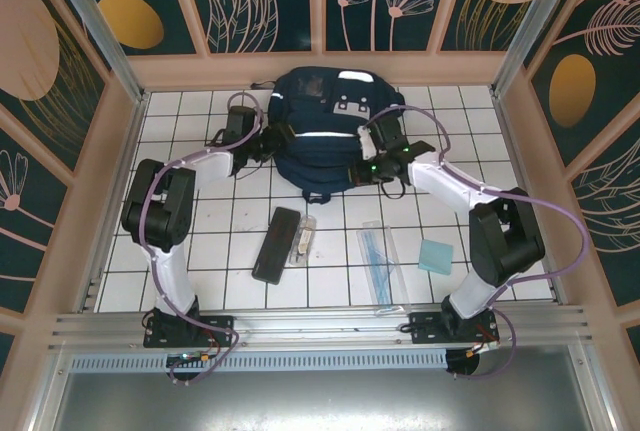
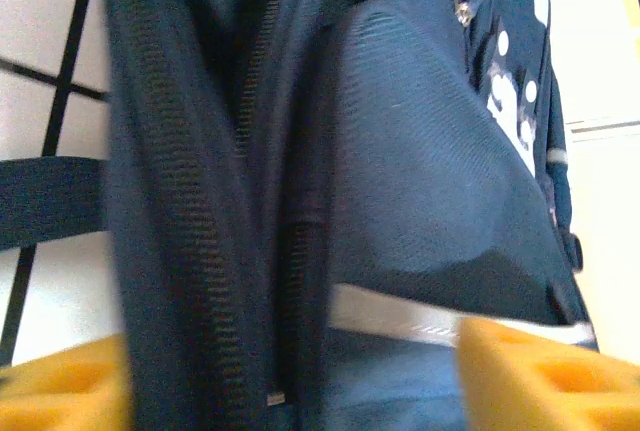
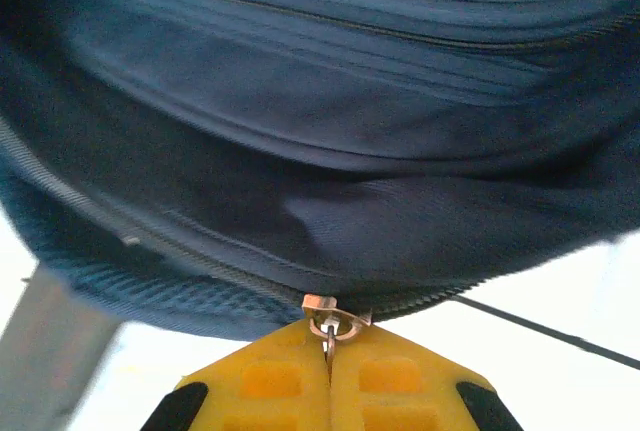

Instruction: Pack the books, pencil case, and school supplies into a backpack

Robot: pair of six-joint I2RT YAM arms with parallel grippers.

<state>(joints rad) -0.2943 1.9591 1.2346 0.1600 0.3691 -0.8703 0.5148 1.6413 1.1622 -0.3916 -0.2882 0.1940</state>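
Though blurry — backpack [image 1: 325, 136] lengthwise, probably near-to-far

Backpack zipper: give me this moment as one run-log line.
left gripper: open beside backpack | right gripper: shut on zipper pull | not yet packed: pencil case, clear tube, ruler set, teal pad

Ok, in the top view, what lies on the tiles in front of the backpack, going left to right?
black pencil case → small clear tube → clear ruler set → light-teal pad

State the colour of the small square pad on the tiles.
The pad is light teal, clearest in the top external view.
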